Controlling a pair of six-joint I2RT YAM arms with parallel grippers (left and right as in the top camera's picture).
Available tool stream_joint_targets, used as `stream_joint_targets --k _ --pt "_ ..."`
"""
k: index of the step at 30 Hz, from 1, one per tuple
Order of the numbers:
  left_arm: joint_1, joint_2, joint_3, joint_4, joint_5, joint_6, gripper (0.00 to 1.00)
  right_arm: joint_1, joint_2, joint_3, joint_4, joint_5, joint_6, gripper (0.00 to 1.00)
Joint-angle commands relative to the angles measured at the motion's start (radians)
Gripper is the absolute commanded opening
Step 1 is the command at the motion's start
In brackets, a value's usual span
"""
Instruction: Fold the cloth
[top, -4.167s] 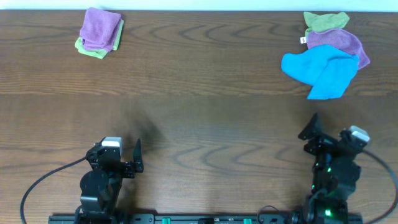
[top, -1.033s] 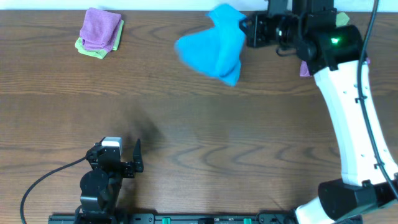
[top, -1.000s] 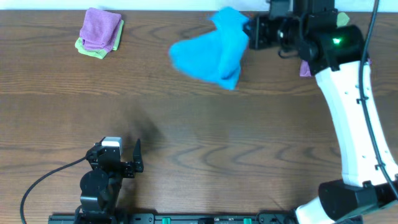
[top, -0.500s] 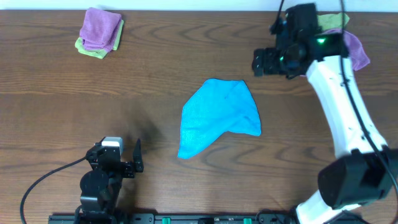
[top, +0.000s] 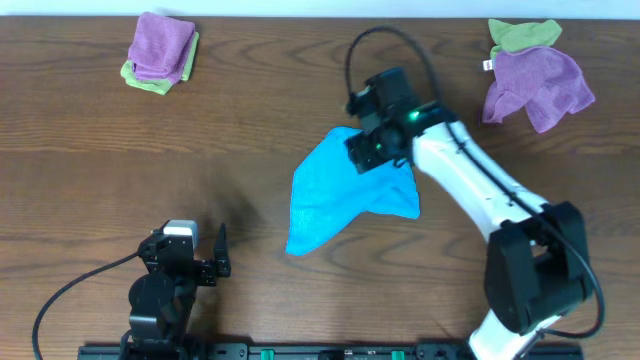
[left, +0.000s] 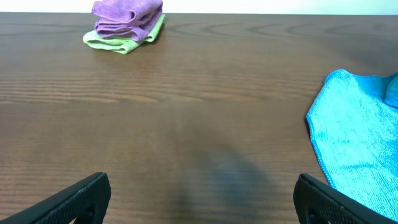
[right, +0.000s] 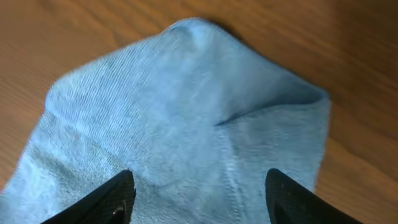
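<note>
Now | blue cloth (top: 340, 200) rumpled | right gripper (right: 198, 196) parted above | tag (top: 488, 65) illegible

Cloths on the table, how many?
5: blue cloth mid-table under the right hand; folded purple on folded green, far left; loose purple and loose green, far right. Others could hide underneath.

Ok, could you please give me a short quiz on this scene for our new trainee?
1. True or false: the right pincer is shut on the crumpled blue cloth.
2. The folded purple-on-green cloth stack lies on the brown wooden table at: A far left, B far right, C centre.
3. Is the left pincer open or shut?
Key: 1 false; 2 A; 3 open.
</note>
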Motion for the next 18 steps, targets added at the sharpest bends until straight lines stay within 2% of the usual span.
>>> stream_joint_targets --k 1,8,14,18 --pt "-0.004 -0.006 -0.020 -0.003 0.003 0.006 0.95 0.032 0.009 -0.034 0.026 0.122 -0.021 0.64" --pt "-0.004 -0.006 -0.020 -0.003 0.003 0.006 0.95 0.043 0.097 -0.041 0.025 0.209 -0.020 0.55" --pt "-0.004 -0.006 -0.020 -0.003 0.003 0.006 0.95 0.042 0.154 -0.041 0.027 0.261 -0.021 0.54" --pt "-0.004 -0.006 -0.020 -0.003 0.003 0.006 0.95 0.042 0.161 -0.041 0.035 0.269 -0.021 0.44"
